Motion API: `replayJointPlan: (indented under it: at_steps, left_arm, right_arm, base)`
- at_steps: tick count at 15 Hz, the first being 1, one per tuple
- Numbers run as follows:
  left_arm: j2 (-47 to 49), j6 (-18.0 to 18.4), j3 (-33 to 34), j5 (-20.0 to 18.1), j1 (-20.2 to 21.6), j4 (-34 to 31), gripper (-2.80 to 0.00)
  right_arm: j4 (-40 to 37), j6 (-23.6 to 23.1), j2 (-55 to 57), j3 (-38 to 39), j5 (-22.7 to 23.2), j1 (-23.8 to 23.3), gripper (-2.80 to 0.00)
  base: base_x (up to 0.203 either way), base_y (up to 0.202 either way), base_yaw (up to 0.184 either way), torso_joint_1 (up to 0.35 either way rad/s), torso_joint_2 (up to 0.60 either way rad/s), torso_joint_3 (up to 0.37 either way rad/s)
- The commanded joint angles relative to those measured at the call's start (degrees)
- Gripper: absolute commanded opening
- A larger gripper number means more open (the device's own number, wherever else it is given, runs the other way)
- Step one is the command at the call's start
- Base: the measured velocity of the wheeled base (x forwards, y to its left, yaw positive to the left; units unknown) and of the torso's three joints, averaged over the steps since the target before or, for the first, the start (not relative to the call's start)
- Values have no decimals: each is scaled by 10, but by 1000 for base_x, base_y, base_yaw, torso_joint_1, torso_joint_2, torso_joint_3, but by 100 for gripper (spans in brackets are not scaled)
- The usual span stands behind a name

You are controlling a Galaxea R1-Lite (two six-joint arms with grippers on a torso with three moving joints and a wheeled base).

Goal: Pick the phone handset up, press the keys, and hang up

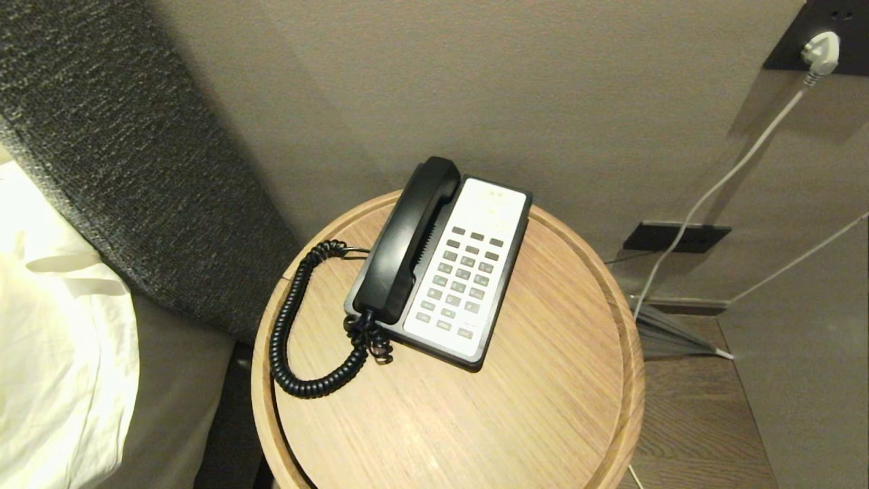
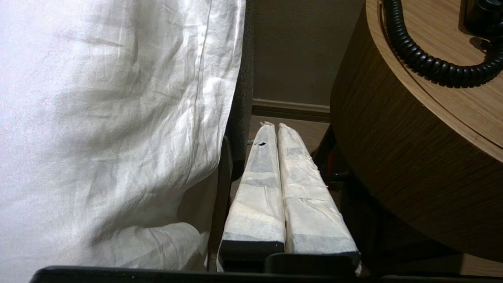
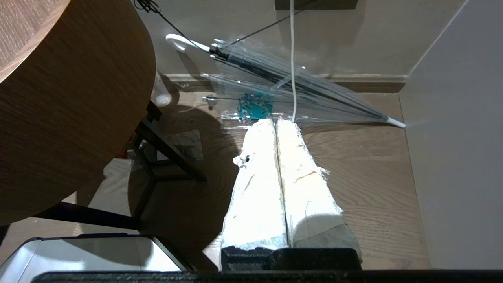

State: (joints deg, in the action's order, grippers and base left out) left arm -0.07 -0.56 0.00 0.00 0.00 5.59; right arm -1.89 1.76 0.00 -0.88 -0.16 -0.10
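While both arms hang parked below the round side table (image 1: pixel 584 421), nothing has started. Left gripper (image 2: pixel 277 127) clenched on nothing, between bed sheet (image 2: pixel 118 118) and table wall; right gripper (image 3: pixel 276 122) likewise clenched and empty, above the floor near a clear umbrella (image 3: pixel 283 84). Phone handset (image 1: pixel 407 241) sits cradled on the phone base (image 1: pixel 468 272), toward the table's back edge. Risks: coiled cord (image 1: pixel 288 333) loops to the left edge, so a lift could snag it and drag the base; padded fingers may hit neighbouring keys.

No legible text anywhere. Phone base (image 1: pixel 468 272) keypad markings too small to read. Teal print on the clear umbrella (image 3: pixel 253 108) also unreadable.
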Motion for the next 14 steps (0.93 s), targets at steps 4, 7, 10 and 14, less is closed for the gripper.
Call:
replayJointPlan:
  at_steps: [4, 7, 10, 14]
  left_arm:
    - [1, 1, 23, 0, 0, 1, -280]
    - [1, -1, 23, 1, 0, 0, -280]
    - [1, -1, 23, 1, 0, 0, -280]
    - [1, -1, 23, 1, 0, 0, -280]
  right_arm:
    - [0, 0, 1, 0, 0, 0, -280]
    - [0, 2, 1, 0, 0, 0, -280]
    - [0, 2, 1, 0, 0, 0, -280]
    - [0, 2, 1, 0, 0, 0, -280]
  base:
    - [0, 0, 0, 0, 0, 0]
    - [0, 0, 0, 0, 0, 0]
    - [0, 0, 0, 0, 1, 29]
    - [0, 0, 0, 0, 2, 171]
